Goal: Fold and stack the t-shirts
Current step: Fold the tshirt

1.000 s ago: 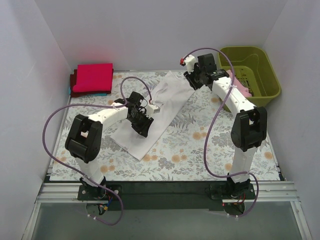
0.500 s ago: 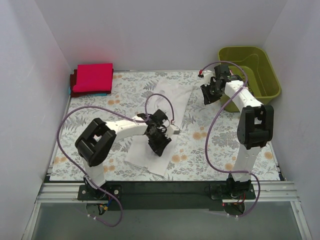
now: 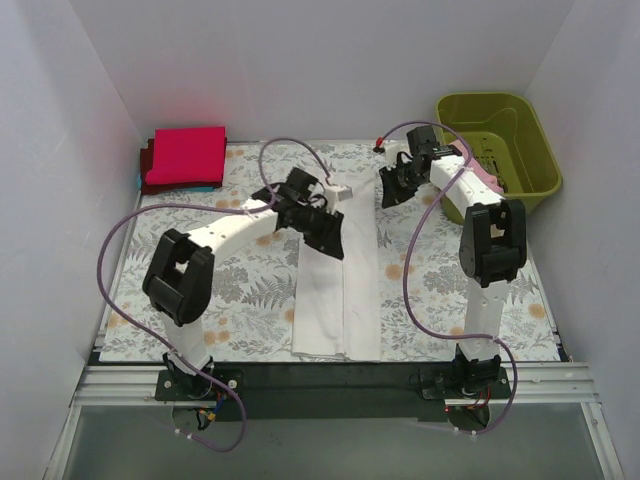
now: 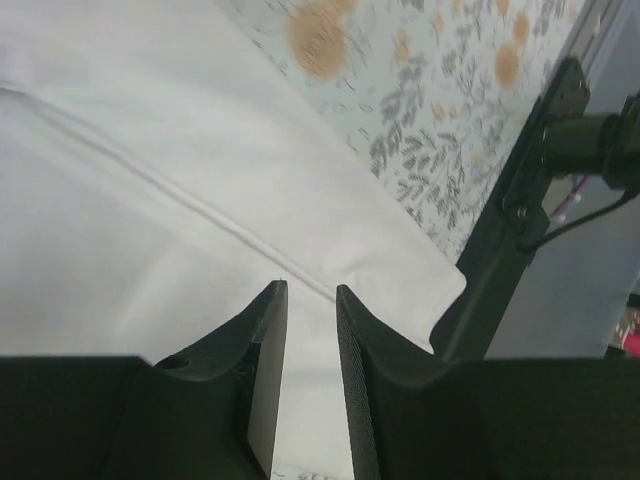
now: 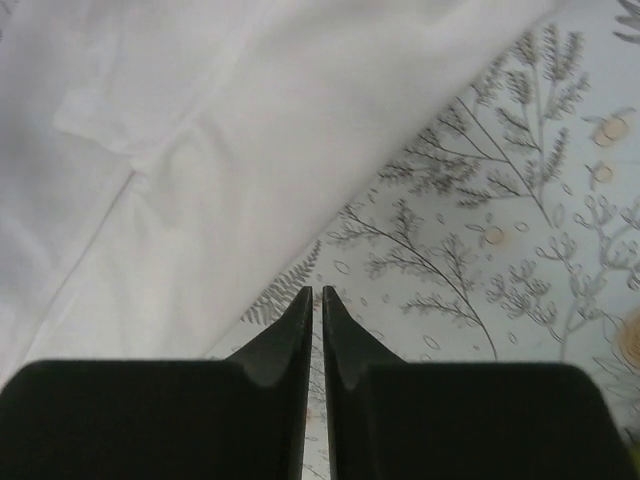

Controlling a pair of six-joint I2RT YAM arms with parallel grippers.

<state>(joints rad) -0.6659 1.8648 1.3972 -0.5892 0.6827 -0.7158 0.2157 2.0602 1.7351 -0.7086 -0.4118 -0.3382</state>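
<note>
Top external view: the white cotton t-shirt (image 3: 340,300), folded to a long narrow strip, lies down the middle of the floral-covered bench (image 3: 230,310), its near end at the lower edge of the cover. The left pincer (image 3: 330,238) hovers above the strip's middle and the right pincer (image 3: 392,190) just beside the far right edge; this placement suits squaring the strip before the cross fold, in my judgement. The bright crimson folded t-shirt (image 3: 187,153) rests at upper left, evidently the stack. The pale pink t-shirt (image 3: 487,178) shows only partly in the olive-green plastic basket (image 3: 487,97) at upper right, not yet folded. This view alone gives the layout, but neither set of jaws can be read from it. Left wrist view: the left pincer (image 4: 307,292) stands narrowly parted, with the white t-shirt (image 4: 150,200) filling the gap. Whether cloth is pinched or merely lies beneath cannot be told. A seam runs diagonally to the fingertips, and the shirt's corner lies near the black rail (image 4: 520,200) at right, a detail the overhead view does not resolve. Right wrist view: the right pincer (image 5: 316,292) is closed to a sliver and holds nothing. It sits over bare bench (image 5: 480,250), just beside the edge of the white t-shirt (image 5: 200,130). This confirms a clearance the overhead view leaves doubtful.
</note>
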